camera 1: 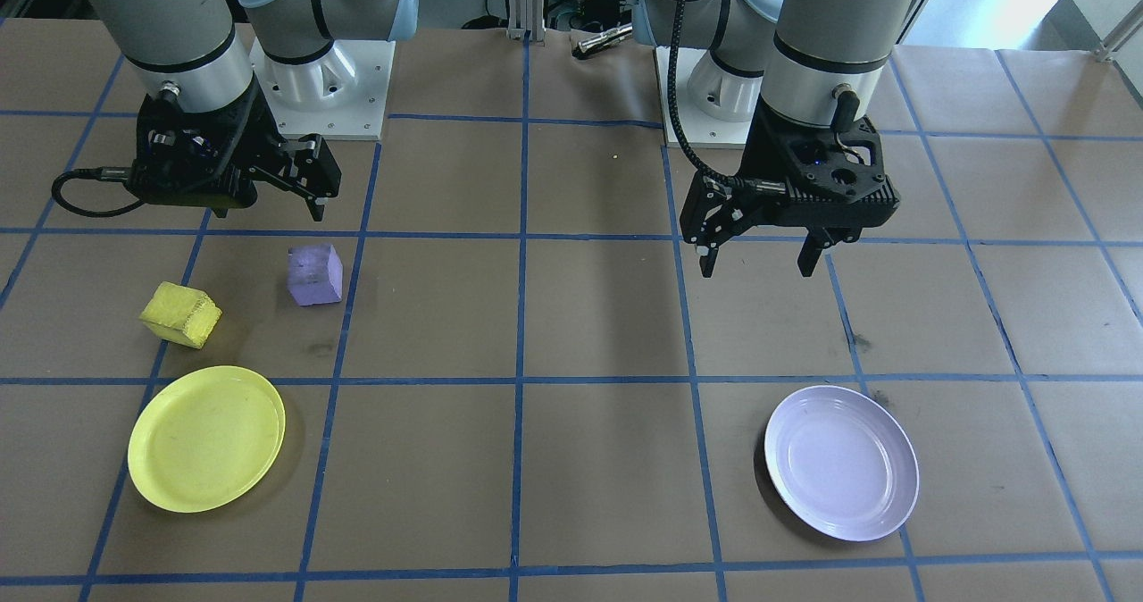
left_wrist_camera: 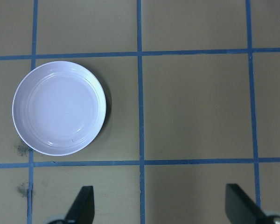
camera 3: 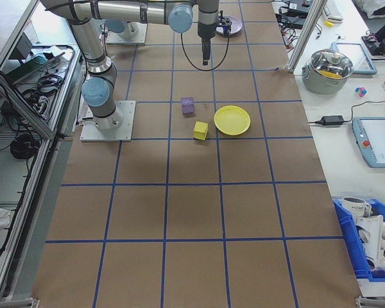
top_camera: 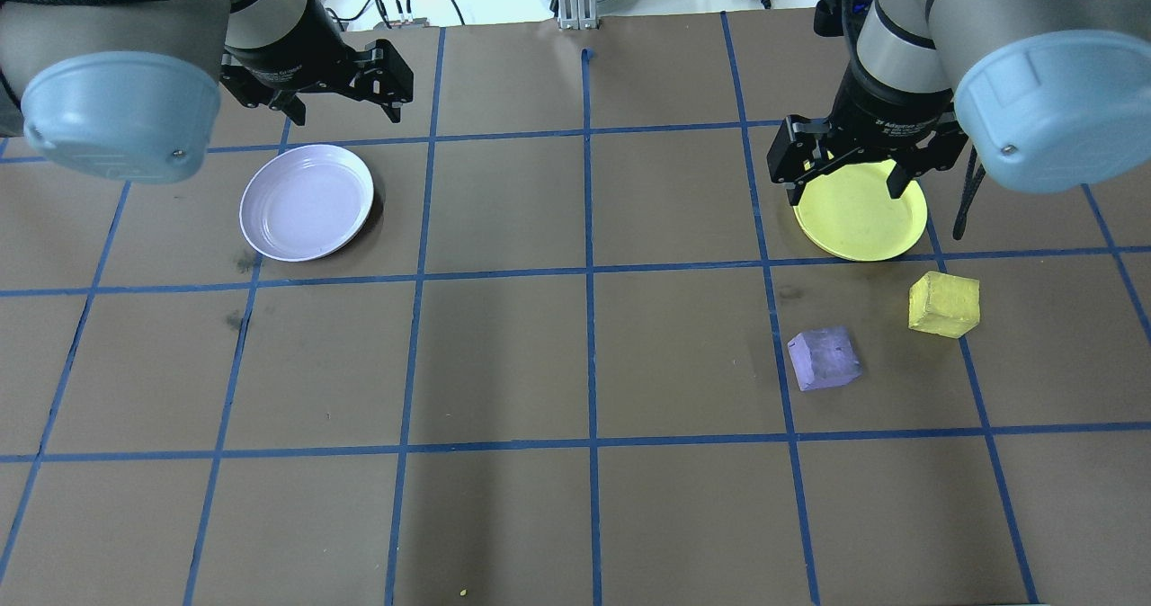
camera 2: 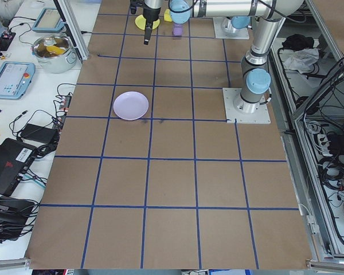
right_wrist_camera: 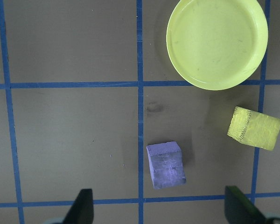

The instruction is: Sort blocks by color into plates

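Blocks: I see a rough yellow cube [right_wrist_camera: 255, 128] at 2 o'clock of a purple cube [right_wrist_camera: 165, 164].
Hands: left hand [camera 1: 759, 254] and right hand [top_camera: 845, 179] both spread apart, empty.

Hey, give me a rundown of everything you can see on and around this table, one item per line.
Small rough purple foam cube: one, purple, on the table on the robot's right side, outside both plates.
Small rough yellow foam cube: one, yellow, beside the purple cube, just short of the yellow plate.
Round shallow yellow plastic plate: one, bright yellow, robot's right side, empty.
Round shallow lavender plastic plate: one, pale lavender, robot's left side, empty.
Table: one, brown surface with blue tape grid.
Metal pot: one, silver, on a side bench.
Left gripper: one, black, open, empty, above the table.
Right gripper: one, black, open, empty, above the yellow plate's side.
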Controlling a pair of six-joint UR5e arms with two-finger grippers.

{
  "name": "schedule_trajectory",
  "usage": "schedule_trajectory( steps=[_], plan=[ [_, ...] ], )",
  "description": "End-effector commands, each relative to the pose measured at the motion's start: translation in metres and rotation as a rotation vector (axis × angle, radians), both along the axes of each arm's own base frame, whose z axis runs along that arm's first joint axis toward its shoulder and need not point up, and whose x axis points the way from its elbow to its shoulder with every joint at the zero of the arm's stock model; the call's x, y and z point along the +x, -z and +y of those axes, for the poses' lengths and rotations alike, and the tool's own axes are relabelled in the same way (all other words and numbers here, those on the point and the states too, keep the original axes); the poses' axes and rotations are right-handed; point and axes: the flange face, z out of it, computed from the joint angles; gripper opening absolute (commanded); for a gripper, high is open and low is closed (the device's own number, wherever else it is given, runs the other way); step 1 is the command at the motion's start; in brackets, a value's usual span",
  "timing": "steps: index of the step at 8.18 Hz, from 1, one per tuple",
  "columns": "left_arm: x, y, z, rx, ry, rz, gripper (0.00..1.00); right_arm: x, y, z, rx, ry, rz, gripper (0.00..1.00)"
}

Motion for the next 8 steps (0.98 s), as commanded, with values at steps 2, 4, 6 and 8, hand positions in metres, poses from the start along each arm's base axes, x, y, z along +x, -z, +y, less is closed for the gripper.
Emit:
schedule_trajectory(
  steps=[2, 4, 6, 8],
  plan=[
    [-0.0004, 0.0004, -0.0023, 0.002, 0.002, 0.002, 1.0, -0.0003, -0.0003, -0.0006, -0.003, -0.001, 0.003, 1.0],
    [-0.0003, 0.0041, -0.001, 0.008, 0.002, 0.002, 1.0, 0.0, -0.0011, -0.0002, -0.004, -0.001, 0.0, 1.0],
    [-0.0001, 0.0056, 0.0, 0.011, -0.001, 0.001, 1.0, 0.0, -0.0009, -0.0001, -0.003, -0.001, 0.0, 1.0],
    [-0.0001, 0.0056, 0.0, 0.011, -0.001, 0.001, 1.0, 0.0002, -0.001, -0.0002, -0.004, 0.001, -0.002, 1.0]
  ],
)
